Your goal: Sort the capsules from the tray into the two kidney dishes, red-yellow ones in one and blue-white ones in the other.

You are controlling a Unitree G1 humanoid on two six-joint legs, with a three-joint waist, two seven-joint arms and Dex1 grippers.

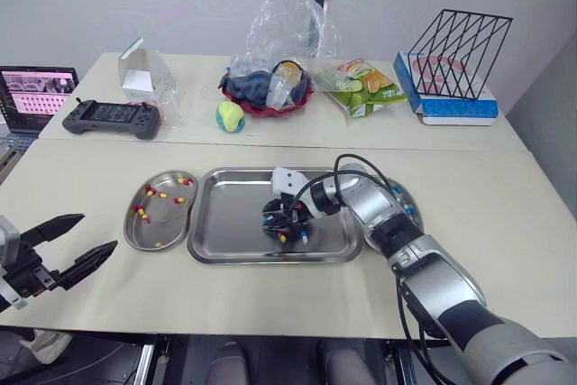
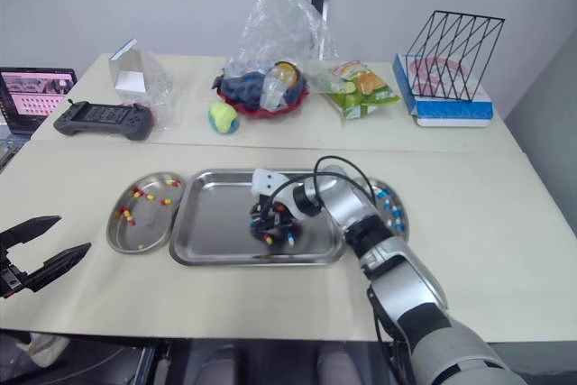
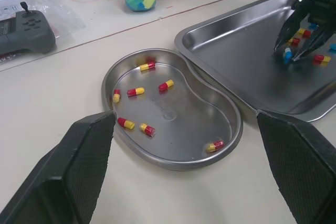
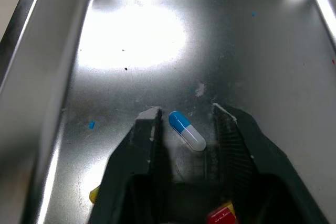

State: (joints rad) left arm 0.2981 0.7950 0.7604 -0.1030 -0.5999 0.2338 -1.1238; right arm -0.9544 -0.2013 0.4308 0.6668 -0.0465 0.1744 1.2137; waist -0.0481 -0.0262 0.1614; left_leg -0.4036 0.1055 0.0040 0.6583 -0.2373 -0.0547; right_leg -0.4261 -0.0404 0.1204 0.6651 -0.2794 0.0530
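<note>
The rectangular steel tray [image 1: 234,218] is mirror-bright, its floor flecked with fine scuffs and specks. The kidney-shaped metal dish [image 1: 171,223] has the same polished sheen. The red-yellow capsules [image 3: 135,92] and the blue-white capsule [image 4: 187,130] are smooth, glossy shells. The left claw [image 1: 98,230] has matt black fingers [image 3: 84,166] with a fine grid-like grain. The pale tabletop [image 1: 505,250] is smooth and matt.

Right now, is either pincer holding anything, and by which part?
Nothing is held. The right pincer is open, straddling a blue-white capsule that lies on the tray, unclamped. The left pincer is open and empty.
</note>
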